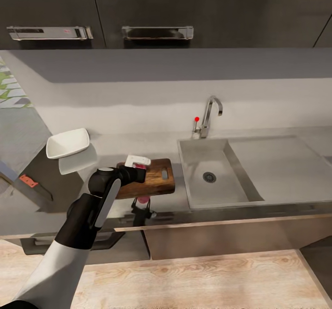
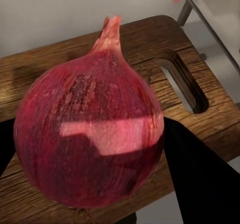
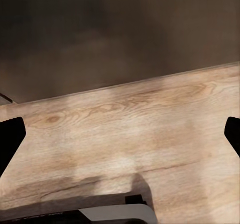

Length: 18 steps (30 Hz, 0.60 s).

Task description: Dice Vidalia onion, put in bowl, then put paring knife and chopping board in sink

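My left gripper (image 1: 137, 166) is shut on the Vidalia onion (image 2: 90, 134), a pinkish-red bulb with its stem tip up. It holds the onion just over the dark brown chopping board (image 1: 154, 182), near the board's left part. In the left wrist view the black fingers (image 2: 200, 176) press both sides of the bulb, with the board's handle slot (image 2: 185, 81) beyond. The white bowl (image 1: 68, 143) stands on the countertop (image 1: 115, 145) left of the board. The paring knife (image 1: 30, 181) lies further left. The sink (image 1: 207, 187) with its tap (image 1: 208, 115) is right of the board. My right gripper (image 3: 120, 139) is open above wooden floor.
Dark wall cabinets with two metal handles (image 1: 157, 32) hang above the counter. A flat draining area (image 1: 276, 161) adjoins the basin on the right. The board's front edge lies close to the counter's pale edge (image 1: 207, 221). Light wood floor (image 1: 207, 276) runs below.
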Motion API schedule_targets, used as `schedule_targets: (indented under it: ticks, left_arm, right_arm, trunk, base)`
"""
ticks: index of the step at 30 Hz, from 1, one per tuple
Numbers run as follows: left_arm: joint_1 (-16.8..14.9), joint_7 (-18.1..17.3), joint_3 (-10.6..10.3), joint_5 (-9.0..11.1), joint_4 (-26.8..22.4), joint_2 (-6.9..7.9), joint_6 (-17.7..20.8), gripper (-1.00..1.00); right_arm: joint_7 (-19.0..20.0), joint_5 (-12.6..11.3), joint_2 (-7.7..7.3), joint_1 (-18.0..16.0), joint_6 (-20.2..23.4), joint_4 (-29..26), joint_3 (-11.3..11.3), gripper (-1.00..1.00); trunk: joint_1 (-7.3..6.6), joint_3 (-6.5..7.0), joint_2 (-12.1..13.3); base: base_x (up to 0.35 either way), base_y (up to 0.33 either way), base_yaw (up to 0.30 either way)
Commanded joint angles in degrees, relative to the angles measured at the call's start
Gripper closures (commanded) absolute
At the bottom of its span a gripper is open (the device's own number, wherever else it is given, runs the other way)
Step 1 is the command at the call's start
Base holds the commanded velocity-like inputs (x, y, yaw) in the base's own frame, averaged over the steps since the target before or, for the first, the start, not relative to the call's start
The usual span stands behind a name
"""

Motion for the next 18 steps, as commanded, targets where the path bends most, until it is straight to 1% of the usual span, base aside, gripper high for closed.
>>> schedule_targets:
  ticks: [1,18]
  left_arm:
    - [-0.04,0.04,0.01,0.05,-0.05,-0.01,0.26,1.00]
    - [-0.04,0.04,0.01,0.05,-0.03,-0.01,0.26,1.00]
  right_arm:
    - [-0.46,-0.27,-0.09,0.00,-0.12,-0.08,0.31,-1.00]
    - [-0.46,-0.27,-0.09,0.00,-0.12,-0.08,0.31,-1.00]
  trunk:
    - [0.03,-0.17,-0.09]
    - [0.03,-1.73,-0.09]
  base:
    - [0.000,0.000,0.000]
    - [0.000,0.000,0.000]
